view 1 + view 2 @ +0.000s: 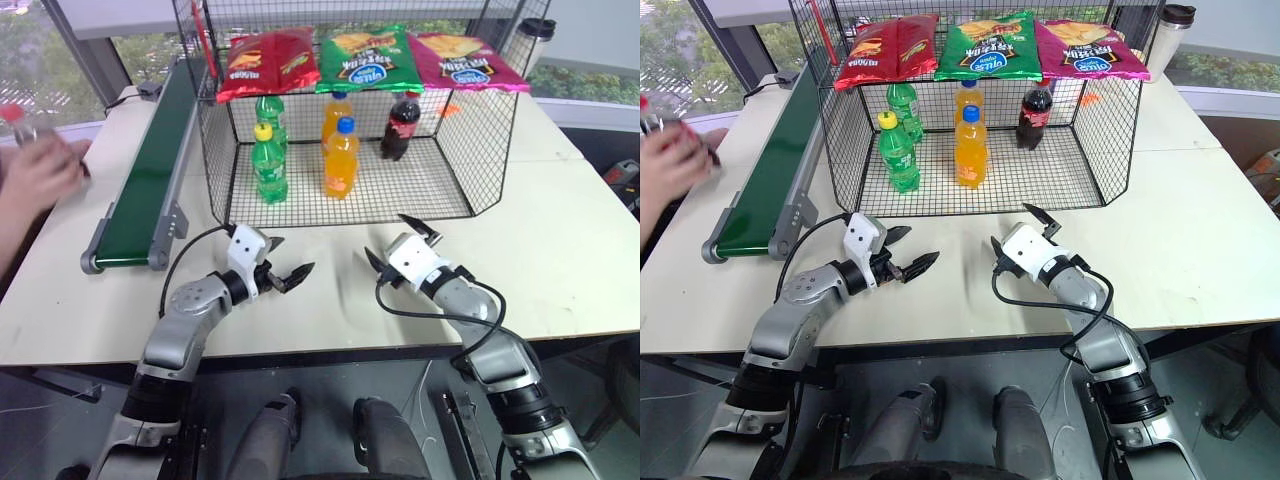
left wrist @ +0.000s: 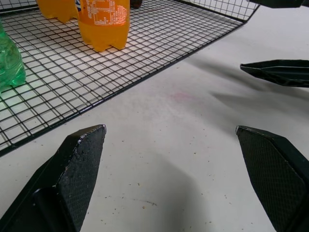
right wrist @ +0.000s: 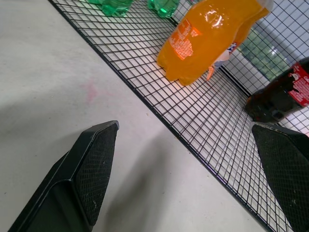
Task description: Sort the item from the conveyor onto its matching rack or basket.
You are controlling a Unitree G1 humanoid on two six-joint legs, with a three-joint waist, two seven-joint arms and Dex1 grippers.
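Cola bottle (image 1: 16, 125) sits at far left edge of frame in a person's hand (image 1: 40, 180), left of the belt (image 1: 150, 170), not on it. My left fingers (image 1: 282, 262) are nearer; right fingers (image 1: 402, 240) lie mid-frame. Both pairs spread wide, empty, over the table (image 1: 560, 260).

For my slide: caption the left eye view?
Open grippers, left and right, wait before the cage of bottles.

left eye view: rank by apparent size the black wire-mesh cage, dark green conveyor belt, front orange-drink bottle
1. Black wire-mesh cage, largest.
2. Dark green conveyor belt, long but narrow.
3. Front orange-drink bottle with blue cap, smallest by far.
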